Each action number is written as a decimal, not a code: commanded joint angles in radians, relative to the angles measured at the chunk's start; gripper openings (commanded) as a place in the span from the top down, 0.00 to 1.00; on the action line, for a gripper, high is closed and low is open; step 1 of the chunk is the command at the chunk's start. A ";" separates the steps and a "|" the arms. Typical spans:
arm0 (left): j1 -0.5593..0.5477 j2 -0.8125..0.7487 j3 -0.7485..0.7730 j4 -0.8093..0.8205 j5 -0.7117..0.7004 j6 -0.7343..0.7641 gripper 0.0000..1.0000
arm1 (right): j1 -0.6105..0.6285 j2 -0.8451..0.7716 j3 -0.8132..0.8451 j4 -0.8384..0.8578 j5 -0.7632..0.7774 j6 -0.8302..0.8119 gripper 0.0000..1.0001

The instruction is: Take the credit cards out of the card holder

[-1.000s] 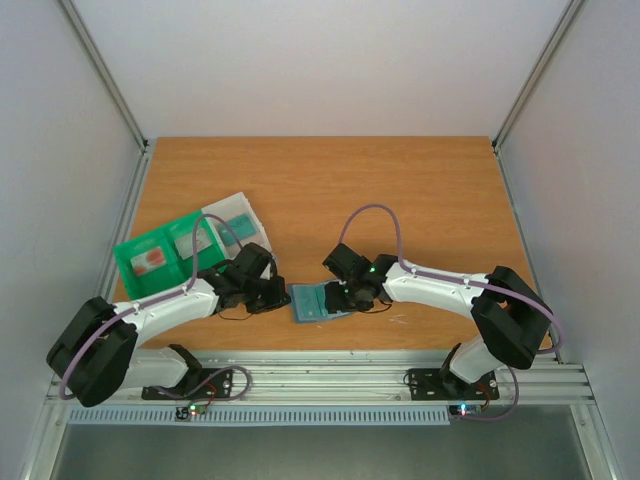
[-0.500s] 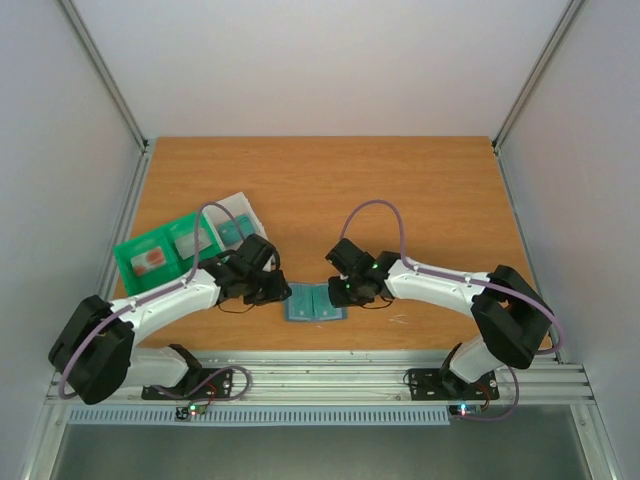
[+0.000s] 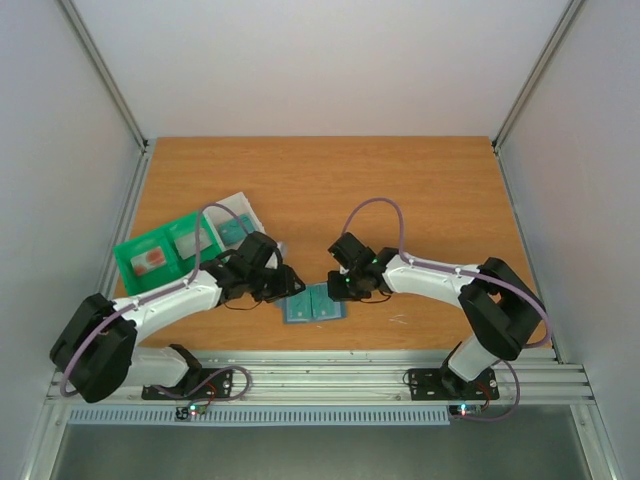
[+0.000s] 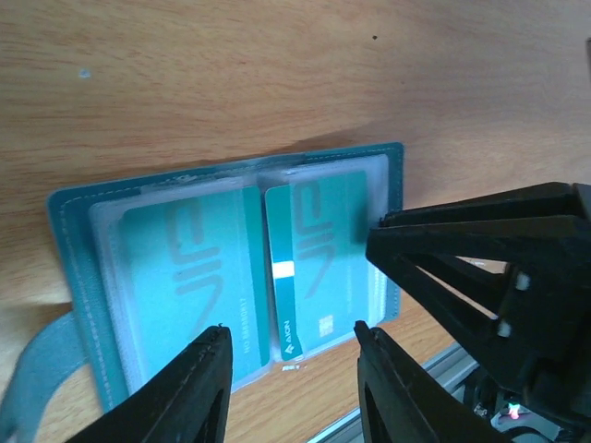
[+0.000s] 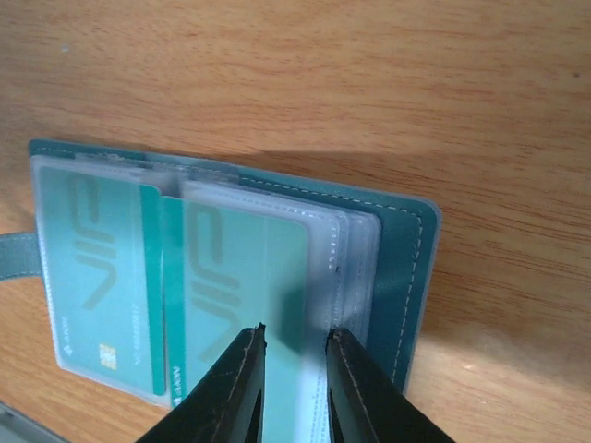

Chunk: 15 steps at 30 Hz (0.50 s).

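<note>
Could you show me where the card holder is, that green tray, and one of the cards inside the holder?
card holder (image 5: 406, 268), right wrist view, on its stitched right-hand border.
green tray (image 3: 124, 256), top view, on its left rim.
teal card (image 4: 185, 277), left wrist view, middle of the left card under its clear sleeve.

Orange-brown wooden table (image 3: 400, 180), evenly lit, enclosed by plain white walls (image 3: 320, 60); a metal rail (image 3: 330, 372) runs along its near edge.

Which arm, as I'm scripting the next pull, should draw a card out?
Right, probably: its narrow jaws straddle a teal card's edge; the left jaws stand wider over the card holder.
</note>
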 commanded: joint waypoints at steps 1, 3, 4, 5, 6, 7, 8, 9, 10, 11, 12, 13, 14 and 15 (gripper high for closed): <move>-0.007 0.035 -0.012 0.122 0.045 -0.005 0.62 | -0.005 0.018 -0.028 0.029 0.005 -0.002 0.82; -0.011 0.058 -0.025 0.173 0.063 -0.005 0.65 | -0.006 0.022 -0.048 0.043 0.006 0.005 0.84; -0.014 0.078 -0.031 0.199 0.066 -0.010 0.66 | -0.005 0.027 -0.058 0.052 0.005 0.011 0.85; -0.016 0.100 -0.036 0.224 0.072 -0.015 0.67 | -0.005 0.033 -0.068 0.061 0.001 0.017 0.85; -0.018 0.123 -0.039 0.243 0.077 -0.021 0.67 | -0.006 0.038 -0.078 0.069 -0.003 0.023 0.85; -0.019 0.145 -0.040 0.258 0.079 -0.025 0.67 | -0.006 0.047 -0.086 0.077 -0.009 0.029 0.86; -0.023 0.164 -0.043 0.276 0.078 -0.027 0.68 | -0.006 0.052 -0.093 0.081 -0.010 0.033 0.86; -0.024 0.181 -0.048 0.293 0.077 -0.031 0.68 | -0.006 0.053 -0.099 0.083 -0.011 0.038 0.86; -0.025 0.196 -0.051 0.300 0.074 -0.033 0.68 | -0.006 0.051 -0.106 0.084 -0.010 0.042 0.86; -0.026 0.210 -0.052 0.326 0.070 -0.036 0.69 | -0.006 0.047 -0.112 0.087 -0.009 0.047 0.86; -0.026 0.225 -0.053 0.336 0.066 -0.037 0.70 | -0.006 0.043 -0.119 0.090 -0.007 0.051 0.86; -0.027 0.236 -0.052 0.342 0.061 -0.037 0.71 | -0.006 0.038 -0.126 0.096 -0.005 0.055 0.86; -0.028 0.248 -0.054 0.346 0.058 -0.038 0.73 | -0.005 0.036 -0.130 0.100 -0.005 0.057 0.86; -0.029 0.260 -0.054 0.353 0.056 -0.038 0.74 | -0.006 0.035 -0.131 0.100 -0.004 0.058 0.86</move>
